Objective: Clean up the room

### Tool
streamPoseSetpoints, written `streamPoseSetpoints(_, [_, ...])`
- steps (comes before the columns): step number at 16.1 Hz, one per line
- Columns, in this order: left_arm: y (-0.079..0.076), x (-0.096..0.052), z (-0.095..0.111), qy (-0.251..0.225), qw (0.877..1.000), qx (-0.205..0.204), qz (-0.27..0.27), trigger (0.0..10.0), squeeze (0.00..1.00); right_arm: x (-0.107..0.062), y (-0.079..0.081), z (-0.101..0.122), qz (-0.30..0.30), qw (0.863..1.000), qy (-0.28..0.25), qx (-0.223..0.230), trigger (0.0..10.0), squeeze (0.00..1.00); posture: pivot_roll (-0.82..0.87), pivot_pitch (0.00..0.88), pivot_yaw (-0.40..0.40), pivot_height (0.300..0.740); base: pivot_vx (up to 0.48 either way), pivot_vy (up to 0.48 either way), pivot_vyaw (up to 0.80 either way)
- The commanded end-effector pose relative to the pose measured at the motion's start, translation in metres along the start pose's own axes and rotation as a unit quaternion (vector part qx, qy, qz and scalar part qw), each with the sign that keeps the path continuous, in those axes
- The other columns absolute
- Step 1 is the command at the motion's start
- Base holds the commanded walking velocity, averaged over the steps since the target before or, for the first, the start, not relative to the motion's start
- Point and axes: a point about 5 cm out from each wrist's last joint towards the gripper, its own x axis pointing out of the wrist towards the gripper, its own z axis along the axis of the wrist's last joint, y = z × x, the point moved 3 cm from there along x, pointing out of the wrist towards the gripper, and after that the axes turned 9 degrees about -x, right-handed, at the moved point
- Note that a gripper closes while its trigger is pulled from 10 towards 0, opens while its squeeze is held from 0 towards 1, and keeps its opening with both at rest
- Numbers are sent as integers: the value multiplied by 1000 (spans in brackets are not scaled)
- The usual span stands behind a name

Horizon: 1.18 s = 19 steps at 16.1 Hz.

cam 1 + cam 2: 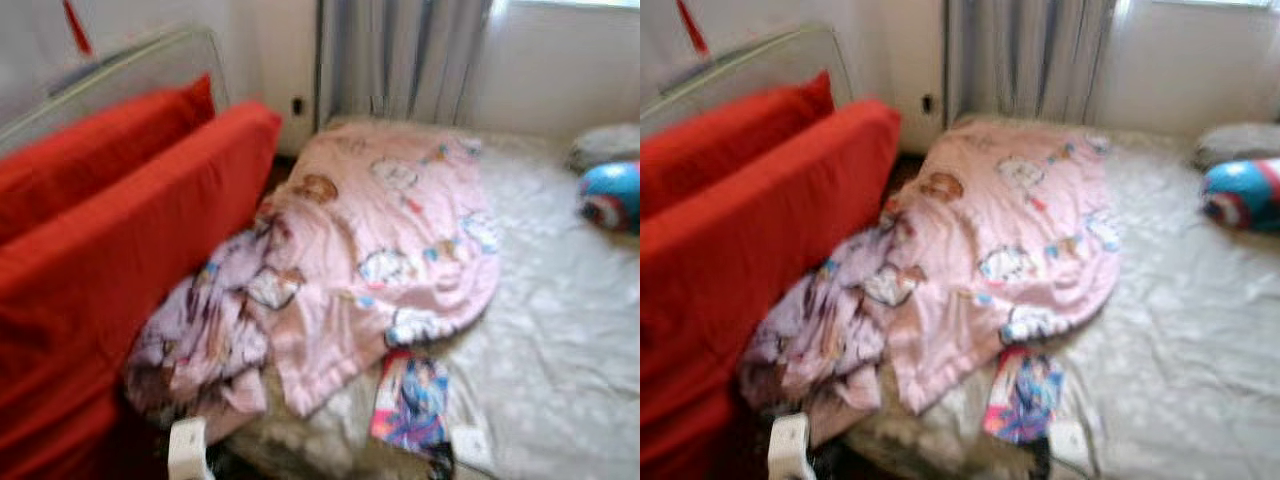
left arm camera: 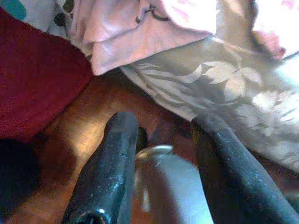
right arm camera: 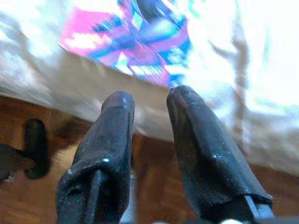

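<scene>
A crumpled pink blanket (image 1: 380, 240) lies across a low mattress with a white leaf-pattern sheet (image 1: 560, 340). A lilac printed cloth (image 1: 205, 330) is bunched at its near left corner. A colourful picture book (image 1: 410, 400) lies on the sheet at the near edge. My left gripper (image 2: 163, 126) hangs low over the wooden floor beside the mattress, with a pale grey-white container (image 2: 168, 186) between its fingers; the gripper's own white body pokes up at the bottom of the head views. My right gripper (image 3: 149, 100) hovers before the mattress edge just below the book (image 3: 140, 42), fingers slightly apart and holding nothing.
A red sofa (image 1: 110, 250) with thick cushions stands close on the left. A blue and red round cushion (image 1: 610, 195) and a grey pillow (image 1: 605, 145) lie at the far right. Grey curtains (image 1: 410, 60) hang behind. Brown wooden floor (image 2: 79, 140) runs between sofa and mattress.
</scene>
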Motion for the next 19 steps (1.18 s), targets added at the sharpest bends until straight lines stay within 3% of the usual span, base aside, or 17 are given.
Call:
streamPoseSetpoints(1, [-1,0,2,-6,1000,-1,-4,10000,0,-3,-3,-10,-3,1000,12,4,10000,0,-16,51,-19,740,0,0,0])
streamPoseSetpoints(8, [-12,2,39,-89,995,13,-46,10000,0,-4,-5,1,-8,999,-41,14,10000,0,-11,59,-20,740,0,0,0])
streamPoseSetpoints(10, [-23,0,71,-158,984,29,-78,10000,0,-6,-6,7,-12,997,-73,31,10000,0,-16,61,-21,740,0,0,0])
streamPoseSetpoints(12, [-37,-5,88,-204,971,53,-116,10000,0,-7,-7,9,-20,995,-89,36,10000,0,-19,58,-25,740,0,0,0])
streamPoseSetpoints(16, [-47,-17,108,-273,951,55,-138,10000,0,-9,-11,12,-32,991,-114,63,10000,0,-18,58,-27,740,0,0,0])
streamPoseSetpoints(19, [-52,-27,115,-304,940,52,-147,10000,0,-10,-11,14,-29,990,-125,58,10000,0,-25,47,-30,740,0,0,0])
